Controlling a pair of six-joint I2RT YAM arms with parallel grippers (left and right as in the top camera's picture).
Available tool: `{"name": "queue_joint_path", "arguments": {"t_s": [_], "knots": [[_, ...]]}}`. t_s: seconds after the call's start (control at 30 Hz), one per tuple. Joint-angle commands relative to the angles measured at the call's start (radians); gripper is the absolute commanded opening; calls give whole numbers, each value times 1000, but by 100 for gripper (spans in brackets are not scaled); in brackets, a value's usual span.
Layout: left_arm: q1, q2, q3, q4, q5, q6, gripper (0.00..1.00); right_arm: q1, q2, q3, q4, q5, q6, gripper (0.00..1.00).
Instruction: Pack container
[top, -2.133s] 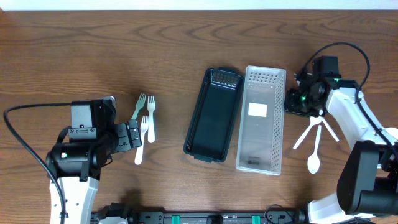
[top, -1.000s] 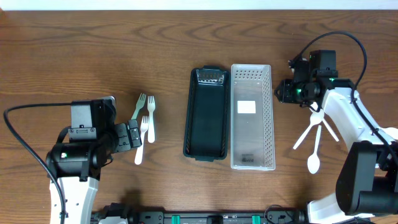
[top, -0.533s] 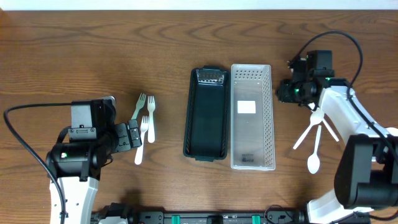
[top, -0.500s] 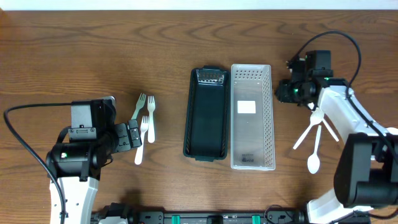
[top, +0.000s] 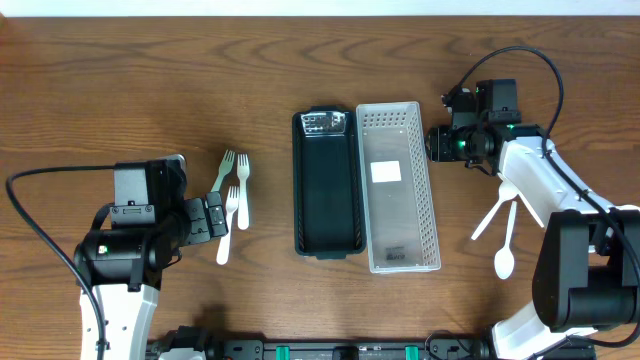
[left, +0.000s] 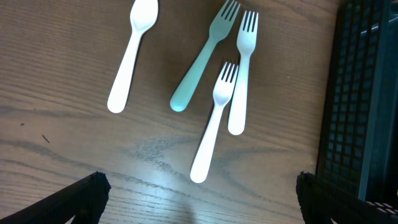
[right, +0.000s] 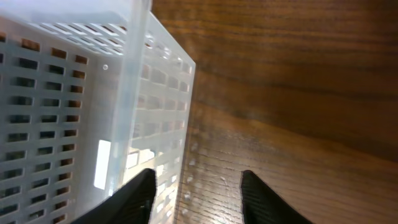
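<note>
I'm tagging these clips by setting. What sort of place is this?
Probably a robotics lab workbench, not a kitchen: a cabled left robot arm and right robot arm stand at a wood-grain table, where a black plastic tray, a clear perforated plastic bin and pale plastic forks are laid out.

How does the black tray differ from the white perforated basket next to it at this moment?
The black tray is dark and opaque; the white perforated basket is translucent. The basket is longer than the tray. The right gripper is at the basket's outer wall, not the tray's. Both are long, rectangular, empty and lie side by side.
</note>
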Motion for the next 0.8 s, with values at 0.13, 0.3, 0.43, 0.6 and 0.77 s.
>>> {"name": "queue_joint_path", "arguments": {"t_s": [0.13, 0.3, 0.43, 0.6, 0.77], "knots": [[2, 0, 21, -2, 3, -5, 98, -36, -47, 16, -90, 253, 146, 62], [2, 0, 21, -2, 3, -6, 98, -122, -224, 27, -228, 387, 226, 73], [2, 0, 21, -2, 3, -6, 98, -205, -366, 26, -425, 511, 412, 79], [2, 0, 21, -2, 3, -6, 98, -272, -394, 0, -506, 480, 455, 84], [2, 0, 21, -2, 3, -6, 98, -267, -314, -50, -466, 444, 455, 83]]}}
